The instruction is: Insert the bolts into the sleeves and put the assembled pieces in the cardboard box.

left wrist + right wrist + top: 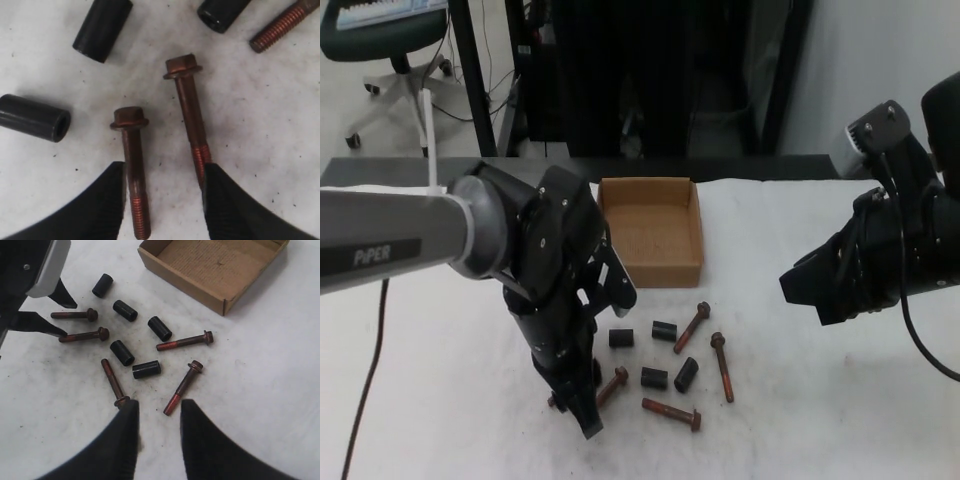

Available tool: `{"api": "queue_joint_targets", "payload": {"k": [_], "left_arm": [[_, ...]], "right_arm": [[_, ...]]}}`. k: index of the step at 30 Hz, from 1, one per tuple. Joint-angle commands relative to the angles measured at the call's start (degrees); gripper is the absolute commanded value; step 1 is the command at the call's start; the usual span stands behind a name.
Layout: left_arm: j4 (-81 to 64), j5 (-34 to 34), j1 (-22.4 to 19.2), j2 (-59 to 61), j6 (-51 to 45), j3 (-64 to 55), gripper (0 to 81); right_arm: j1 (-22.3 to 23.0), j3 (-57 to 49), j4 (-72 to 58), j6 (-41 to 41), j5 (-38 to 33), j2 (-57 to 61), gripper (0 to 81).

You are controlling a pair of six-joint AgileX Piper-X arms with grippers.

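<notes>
Left claw hangs point-down, low over the near end of the scattered parts, with its two fingers spread apart and holding nothing. One bolt lies flat between them, close beside one finger, its head pointing away from the claw. A second bolt lies next to it, almost parallel, and its threaded end runs up to the tip of the other finger. I cannot tell whether the fingertips touch the cloth. Right claw is held above the bench on the right side, well apart from the parts, and is likewise spread and empty.

White cloth covers the bench. On it, toward the far side and between the two arms, sits the cardboard box, open at the top. All the parts lie outside it, on the cloth just in front.

Besides the two at the left claw, three more bolts lie flat on the cloth: a third bolt nearest the box, a fourth bolt and a fifth bolt farther from it.

Five short black sleeves lie on their sides among the bolts. One sleeve lies between the fourth and fifth bolts. Each sleeve lies separate from every bolt
</notes>
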Motion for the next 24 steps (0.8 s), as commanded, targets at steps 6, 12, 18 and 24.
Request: {"api": "queue_joint_targets", "payload": {"k": [6,12,18,24], "left_arm": [[-1.84,0.3,0.13,1.66,-0.29,-0.51,45.1],[-4.83,0.06,0.13,2.85,-0.13,-0.51,45.1],[-6.66,-2.13,0.16,2.83,1.38,-0.51,36.7],[-6.32,-2.99,0.16,2.83,2.39,-0.51,18.7]], "right_arm": [[0.17,-0.8,0.12,-0.54,0.03,0.01,28.1],[0.17,-0.8,0.39,-0.54,0.02,0.01,28.1],[0.17,-0.8,0.58,-0.54,0.02,0.01,28.1],[0.17,-0.8,0.56,-0.54,-0.1,0.01,28.1]]}}
